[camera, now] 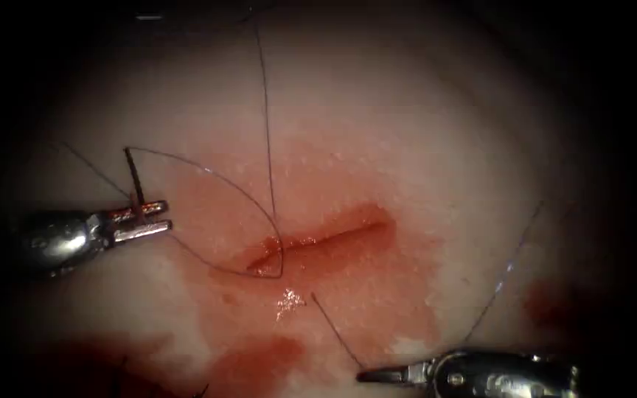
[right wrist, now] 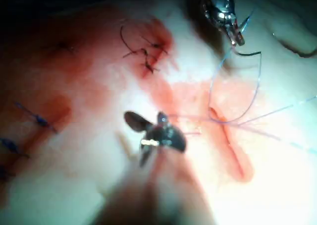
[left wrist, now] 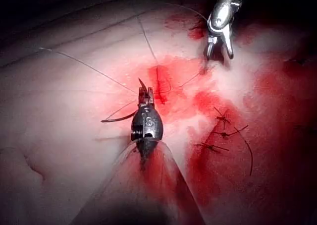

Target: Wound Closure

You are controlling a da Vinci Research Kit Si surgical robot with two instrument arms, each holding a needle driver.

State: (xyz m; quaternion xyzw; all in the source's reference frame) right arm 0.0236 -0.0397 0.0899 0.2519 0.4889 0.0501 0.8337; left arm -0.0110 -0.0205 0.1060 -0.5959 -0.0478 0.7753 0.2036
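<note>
Gripping the needle (camera: 136, 177) near one end, the left tool (camera: 144, 220) sits well to the left of the cut (camera: 326, 239), its jaws clamped together on the dark curved shaft. The needle stands up from the jaws, free of the tissue (camera: 377, 133); in the left wrist view one end pokes past the jaw tips (left wrist: 141, 84) and the rest curves off to the side. Thread (camera: 215, 177) runs from the needle's upper end in a wide arc down to the left end of the cut, where it enters the tissue and loops back beneath toward the left tool. A second strand climbs from the same spot straight up the tissue.

The right tool (camera: 377, 376) lies below the cut, jaws open beside a thread end that slants up toward the cut; another pale strand rises to its right. Red fluid (camera: 259, 361) stains the tissue around and below the cut. In the left wrist view, knotted stitches with cut ends (left wrist: 220, 133) show beside the cut.
</note>
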